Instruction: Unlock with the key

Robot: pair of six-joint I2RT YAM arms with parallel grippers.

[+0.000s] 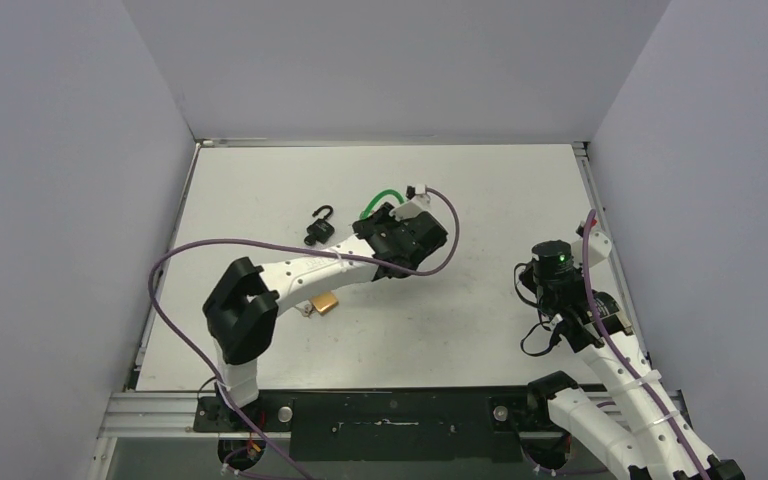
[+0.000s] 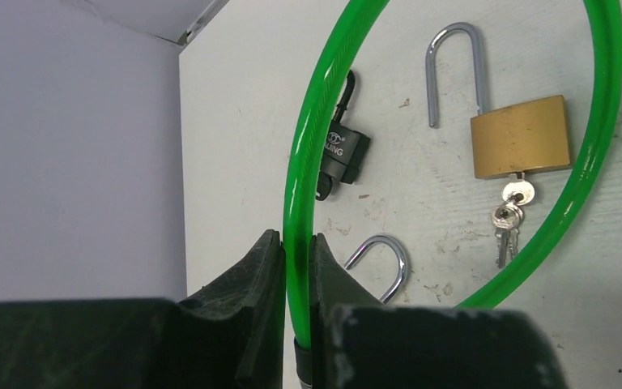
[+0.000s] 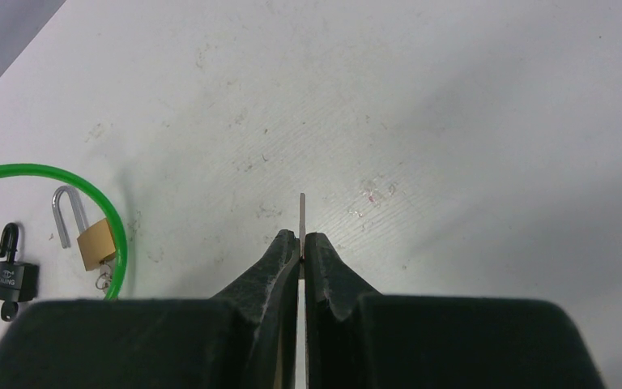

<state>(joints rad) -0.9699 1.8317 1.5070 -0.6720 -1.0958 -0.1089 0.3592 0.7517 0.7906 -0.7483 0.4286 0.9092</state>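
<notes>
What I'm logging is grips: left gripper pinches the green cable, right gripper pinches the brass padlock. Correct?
No. The right gripper pinches a thin key; the brass padlock lies on the table, per the right wrist view. The left gripper does pinch the green cable.

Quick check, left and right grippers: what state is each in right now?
Left gripper: closed on the bright green plastic-coated cable loop.
Right gripper: closed on a thin flat silver metal key, seen edge-on.
</notes>
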